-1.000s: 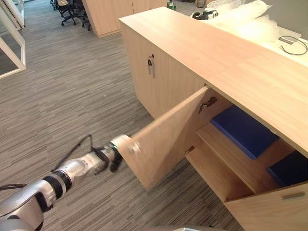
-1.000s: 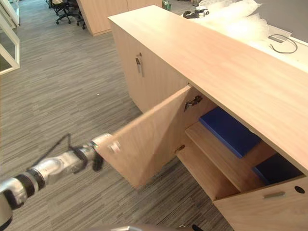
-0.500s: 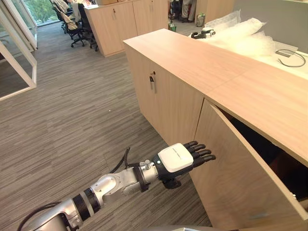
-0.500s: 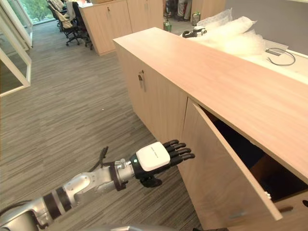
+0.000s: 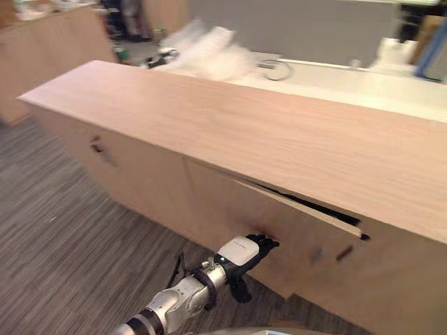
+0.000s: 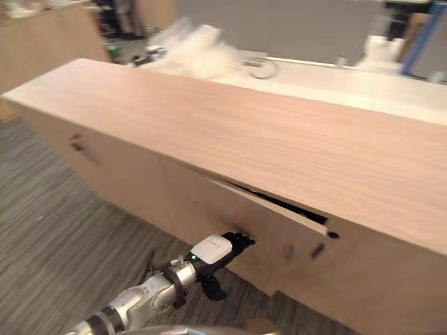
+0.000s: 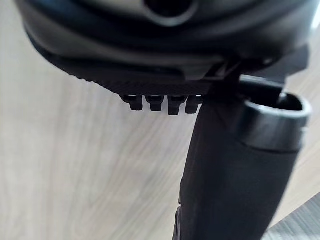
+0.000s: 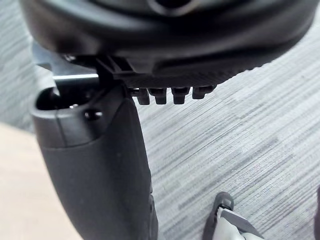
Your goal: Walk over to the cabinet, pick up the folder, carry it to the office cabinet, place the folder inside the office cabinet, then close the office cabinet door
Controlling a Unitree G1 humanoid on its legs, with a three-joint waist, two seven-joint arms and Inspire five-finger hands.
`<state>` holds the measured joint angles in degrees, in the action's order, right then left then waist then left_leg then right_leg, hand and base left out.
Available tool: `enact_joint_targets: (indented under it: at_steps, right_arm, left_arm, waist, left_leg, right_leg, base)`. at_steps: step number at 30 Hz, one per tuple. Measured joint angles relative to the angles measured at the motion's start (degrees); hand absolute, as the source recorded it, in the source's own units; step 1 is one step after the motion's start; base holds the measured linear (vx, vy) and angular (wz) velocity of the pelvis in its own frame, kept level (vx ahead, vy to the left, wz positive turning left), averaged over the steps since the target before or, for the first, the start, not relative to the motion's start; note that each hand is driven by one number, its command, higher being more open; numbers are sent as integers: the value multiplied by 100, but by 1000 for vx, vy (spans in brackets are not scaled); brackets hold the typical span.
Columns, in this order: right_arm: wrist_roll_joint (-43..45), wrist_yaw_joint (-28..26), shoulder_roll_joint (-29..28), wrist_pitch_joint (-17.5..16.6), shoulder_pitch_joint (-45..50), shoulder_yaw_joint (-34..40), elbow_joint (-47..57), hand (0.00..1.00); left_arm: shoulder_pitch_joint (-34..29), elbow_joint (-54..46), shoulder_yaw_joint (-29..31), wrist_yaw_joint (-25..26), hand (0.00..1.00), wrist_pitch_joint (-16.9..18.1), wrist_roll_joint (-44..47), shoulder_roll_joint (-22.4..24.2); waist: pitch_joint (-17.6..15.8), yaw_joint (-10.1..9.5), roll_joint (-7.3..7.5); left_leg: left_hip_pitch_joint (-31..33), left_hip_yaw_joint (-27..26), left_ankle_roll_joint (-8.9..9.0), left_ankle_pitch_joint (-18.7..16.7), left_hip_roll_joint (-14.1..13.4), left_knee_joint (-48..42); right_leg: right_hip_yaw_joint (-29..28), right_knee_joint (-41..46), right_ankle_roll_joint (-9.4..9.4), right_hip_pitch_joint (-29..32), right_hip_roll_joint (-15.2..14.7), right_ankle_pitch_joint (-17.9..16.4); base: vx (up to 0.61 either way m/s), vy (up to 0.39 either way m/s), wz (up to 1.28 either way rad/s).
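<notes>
The office cabinet door (image 5: pixel 293 234) stands almost shut, with a thin dark gap (image 5: pixel 311 203) left along its top edge. My left hand (image 5: pixel 242 252) lies flat against the door's front near its lower part, fingers straight. In the left wrist view the left hand (image 7: pixel 230 165) lies against the pale wood of the door (image 7: pixel 75 160). My right hand (image 8: pixel 95 165) hangs open over the grey carpet (image 8: pixel 240 135) and holds nothing. The inside of the cabinet is hidden behind the door.
The long wooden cabinet top (image 5: pixel 244 118) runs across the view. A shut door with a handle (image 5: pixel 98 149) is at the left and another handle (image 5: pixel 343 252) at the right. Bubble wrap (image 5: pixel 209 52) lies on a white desk behind. Striped carpet (image 5: pixel 56 230) lies before the cabinet.
The camera has shifted. The door has swung from wide open to nearly shut with my left hand against it. The blue folders on the shelves are now hidden.
</notes>
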<state>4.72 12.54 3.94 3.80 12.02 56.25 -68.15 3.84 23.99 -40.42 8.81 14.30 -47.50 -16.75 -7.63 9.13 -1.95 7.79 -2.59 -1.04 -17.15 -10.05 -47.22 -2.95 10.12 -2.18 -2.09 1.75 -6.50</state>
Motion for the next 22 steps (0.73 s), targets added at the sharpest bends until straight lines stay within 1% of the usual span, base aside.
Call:
enact_joint_targets:
  at_steps: [1, 2, 3, 4, 5, 6, 7, 8, 9, 10, 11, 12, 13, 14, 16, 18, 19, 20, 22]
  right_arm:
    - [1, 8, -8, 0, 2, -17, 17, 100]
    - [7, 74, -52, 2, 8, -308, 165, 100]
    - [6, 89, -111, 3, 3, -706, 383, 100]
    - [6, 92, -113, -1, 2, -850, 507, 100]
    - [11, 75, -206, -8, -28, -1187, 682, 100]
    - [44, 29, -349, -6, 4, -1688, 845, 100]
    - [63, -6, -433, -11, 12, -1878, 913, 100]
    - [170, -93, -614, -11, 1, -2157, 999, 100]
    - [257, -145, -628, -8, -12, -2236, 1075, 100]
    - [257, -150, -609, -34, -10, -2438, 1125, 100]
    - [258, -150, -613, -32, -4, -2497, 1117, 100]
    - [259, -156, -586, -23, 33, -2586, 1102, 100]
    - [258, -166, -556, -22, 55, -2599, 1098, 100]
    - [258, -182, -538, -21, 67, -2599, 1094, 100]
    - [255, -221, -443, -26, 50, -2631, 983, 100]
    - [232, -263, -402, -33, 39, -2660, 947, 100]
    - [223, -282, -395, -34, 34, -2665, 924, 100]
    - [223, -301, -388, -37, 31, -2670, 900, 100]
    - [224, -378, -371, -33, 17, -2672, 839, 100]
  left_arm:
    - [-38, 8, 62, 0, 100, -2, 0, 37]
    - [-277, 80, 436, -7, 100, -111, 220, 297]
    - [-426, 261, 836, -9, 100, -170, 534, 560]
    - [-473, 428, 1075, -10, 100, -191, 675, 728]
    - [-525, 857, 1637, -18, 100, -287, 1057, 1045]
    - [-651, 1252, 2439, -2, 100, -526, 1500, 1369]
    - [-692, 1448, 2884, 26, 100, -638, 1721, 1499]
    - [-720, 1835, 3745, 147, 100, -846, 2234, 1648]
    - [-738, 2099, 4314, 254, 100, -968, 2634, 1707]
    - [-788, 2431, 4910, 388, 100, -1118, 3162, 1685]
    - [-833, 2602, 5139, 451, 100, -1176, 3521, 1631]
    - [-994, 2836, 5524, 546, 100, -1269, 3987, 1558]
    - [-1182, 2978, 5764, 583, 100, -1315, 4406, 1525]
    - [-1272, 3039, 5854, 578, 100, -1321, 4604, 1525]
    - [-1568, 3182, 6082, 517, 100, -1331, 4983, 1600]
    - [-1681, 3251, 6369, 227, 100, -1307, 5531, 1726]
    - [-1707, 3261, 6457, 21, 100, -1296, 5929, 1773]
    - [-1722, 3269, 6467, -77, 100, -1266, 6170, 1788]
    - [-1709, 3330, 6745, -438, 100, -1133, 7105, 1948]
  waist:
    - [-6, -9, 7]
    - [-11, -85, 20]
    - [-43, -135, -13]
    - [-51, -151, -65]
    - [-74, -211, -69]
    - [-15, -283, 29]
    - [39, -286, 71]
    - [152, -361, 128]
    - [191, -390, 157]
    - [211, -433, 180]
    - [223, -454, 189]
    - [272, -513, 178]
    - [300, -570, 177]
    - [307, -599, 156]
    - [358, -690, 82]
    - [375, -771, 59]
    - [392, -795, 67]
    - [413, -808, 73]
    - [465, -875, 93]
  left_leg:
    - [21, 116, 16, -23, 45, 67]
    - [32, 961, 158, -195, 370, 801]
    - [-70, 1378, 176, -170, 466, 1495]
    - [-150, 1501, 187, -90, 469, 1879]
    - [-358, 1384, 570, 38, 450, 2142]
    - [-487, 1088, 512, 57, 505, 2295]
    - [-502, 992, 484, 60, 533, 2329]
    - [-519, 798, 455, 79, 577, 2450]
    - [-570, 679, 433, 120, 625, 2599]
    - [-670, 585, 363, 225, 702, 2822]
    - [-743, 554, 343, 283, 739, 2949]
    - [-862, 508, 314, 371, 789, 3188]
    - [-1005, 485, 320, 419, 809, 3346]
    - [-1074, 486, 319, 431, 813, 3410]
    - [-1233, 490, 328, 481, 800, 3580]
    - [-1362, 502, 343, 522, 779, 3725]
    - [-1405, 515, 353, 557, 771, 3785]
    - [-1412, 524, 359, 571, 766, 3813]
    - [-1429, 534, 367, 597, 748, 3859]
  right_leg:
    - [-52, 13, 7, 3, 11, -4]
    - [-426, 150, 112, 114, 76, -66]
    - [-716, 298, 200, 187, 140, -110]
    - [-831, 361, 263, 204, 192, -144]
    - [-1092, 516, 403, 218, 197, -234]
    - [-1194, 512, 435, 216, 88, -232]
    - [-1275, 487, 490, 225, 18, -220]
    - [-1443, 458, 549, 319, -45, -189]
    - [-1538, 428, 587, 351, -110, -165]
    - [-1603, 327, 635, 346, -206, -133]
    - [-1609, 262, 653, 315, -259, -120]
    - [-1604, 171, 665, 275, -333, -112]
    - [-1568, 79, 678, 192, -384, -102]
    - [-1542, 28, 687, 135, -402, -97]
    - [-1315, -75, 739, 40, -429, -51]
    - [-1140, -187, 738, -87, -446, -21]
    - [-1071, -207, 736, -117, -451, -17]
    - [-1033, -211, 735, -117, -451, -12]
    - [-885, -269, 720, -141, -456, 19]
  base:
    - [11, 240, -116]
    - [8, 336, -132]
    - [-1, 248, -148]
    - [-7, 291, -123]
    - [-22, 346, -112]
    - [-24, 407, -101]
    - [-23, 354, -85]
    - [-5, 209, -59]
    - [16, 218, -60]
    - [46, 166, -33]
    - [86, 151, -17]
    - [126, 99, -5]
    - [133, 53, -2]
    - [145, 24, 4]
    - [125, -3, 7]
    - [79, -8, 11]
    - [38, -11, 14]
    - [28, -16, 12]
    - [1, -8, 3]
